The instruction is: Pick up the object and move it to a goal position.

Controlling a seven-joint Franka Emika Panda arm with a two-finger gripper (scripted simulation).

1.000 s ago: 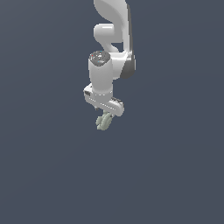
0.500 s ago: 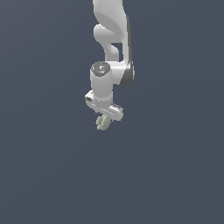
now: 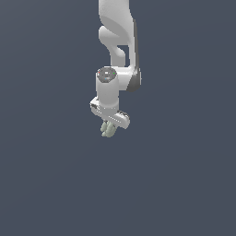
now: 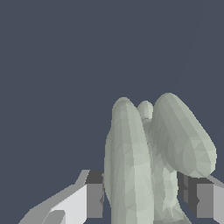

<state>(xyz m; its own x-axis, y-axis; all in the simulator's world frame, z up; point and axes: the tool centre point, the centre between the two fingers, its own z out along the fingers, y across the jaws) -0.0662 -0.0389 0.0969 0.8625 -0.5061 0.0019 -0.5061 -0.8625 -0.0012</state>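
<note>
The object (image 3: 108, 131) is a small pale grey-green lumpy piece held between my fingers under the gripper's bar, near the middle of the exterior view. In the wrist view the object (image 4: 148, 162) fills the space between the two dark finger pads (image 4: 94, 194). My gripper (image 3: 109, 129) is shut on it and it still rests on the surface.
Only a plain dark grey-blue background (image 3: 46, 175) shows around the arm. No goal marker, table edge or other thing is in view.
The gripper has moved a little down over the object, and the wrist has turned slightly.
</note>
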